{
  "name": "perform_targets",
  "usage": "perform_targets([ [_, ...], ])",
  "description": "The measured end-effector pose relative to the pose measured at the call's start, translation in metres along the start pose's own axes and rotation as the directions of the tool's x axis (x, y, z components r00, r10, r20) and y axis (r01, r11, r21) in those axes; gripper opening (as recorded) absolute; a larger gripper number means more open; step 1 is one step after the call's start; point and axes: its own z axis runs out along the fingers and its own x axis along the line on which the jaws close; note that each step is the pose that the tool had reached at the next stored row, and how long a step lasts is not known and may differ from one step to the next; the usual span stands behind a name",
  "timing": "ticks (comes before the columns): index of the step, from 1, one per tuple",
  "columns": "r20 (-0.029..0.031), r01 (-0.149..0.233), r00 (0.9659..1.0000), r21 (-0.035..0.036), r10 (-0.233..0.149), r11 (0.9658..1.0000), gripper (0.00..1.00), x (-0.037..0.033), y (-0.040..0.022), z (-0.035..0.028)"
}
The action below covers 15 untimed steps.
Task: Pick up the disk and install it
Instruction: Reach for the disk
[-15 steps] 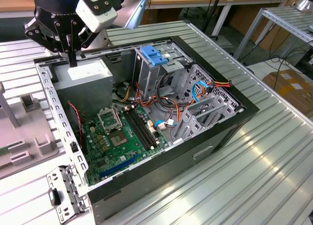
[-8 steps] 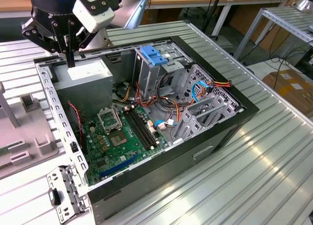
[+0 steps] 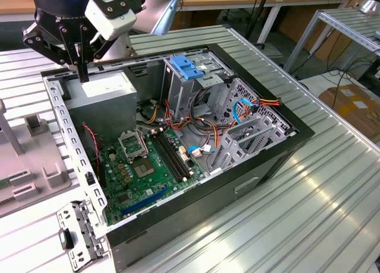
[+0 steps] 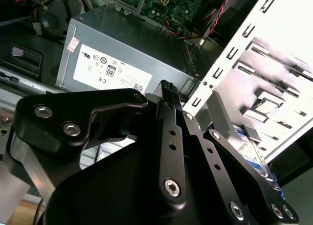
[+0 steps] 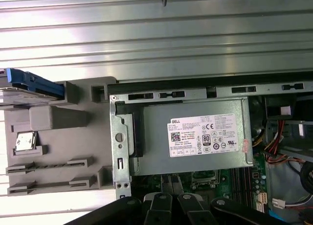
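The disk (image 5: 23,86), a flat silver drive with a blue side rail, rests at one end of a grey fixture (image 5: 58,151) beside the open computer case. In the second wrist view a strip of the disk (image 4: 250,149) peeks out past my linkages. My gripper (image 3: 84,77) hovers over the case's corner by the power supply, apart from the disk and holding nothing. Its fingers stand together in both wrist views, gripper (image 5: 172,193) and gripper (image 4: 167,87).
The open computer case (image 3: 261,166) lies on a ribbed metal table (image 3: 332,190). Inside it are a grey power supply (image 5: 195,137) with a white sticker, a green motherboard (image 3: 148,166), loose cables and a tall metal cage with a blue cap (image 3: 187,68).
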Motion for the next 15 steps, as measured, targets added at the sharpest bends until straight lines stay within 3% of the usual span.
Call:
perform_targets([
  [15,0.0,0.0,1.0,0.0,0.0,1.0,0.11,0.0106,-0.0008,-0.0003],
])
